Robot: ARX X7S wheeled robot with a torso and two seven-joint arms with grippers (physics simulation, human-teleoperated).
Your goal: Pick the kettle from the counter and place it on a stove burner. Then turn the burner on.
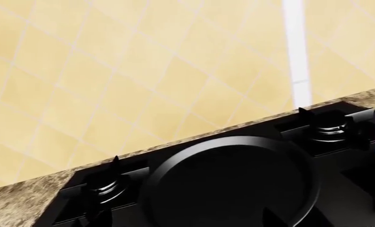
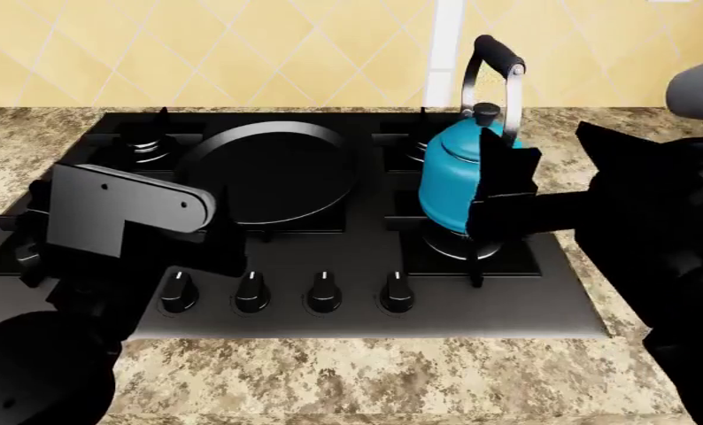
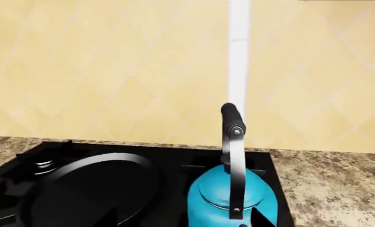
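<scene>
My right arm's fingers [image 2: 493, 208] look open beside the kettle [image 2: 456, 181], upright on the near-right stove burner [image 2: 460, 248]; its knobs [image 2: 287, 290] lie near-left, closer to my left arm, fingers unseen.

The head view looks forward and down over the whole hob [image 2: 328, 257] from above the bench [image 2: 364, 372] edge, facing the tiled wall [image 2: 210, 44]. The left wrist view sits low and close, tilted, facing the pan [image 1: 232, 184] and the wall beyond. The right wrist view sits close behind the kettle [image 3: 232, 198], facing the wall. All three views share the pan, the kettle and the wall.
</scene>
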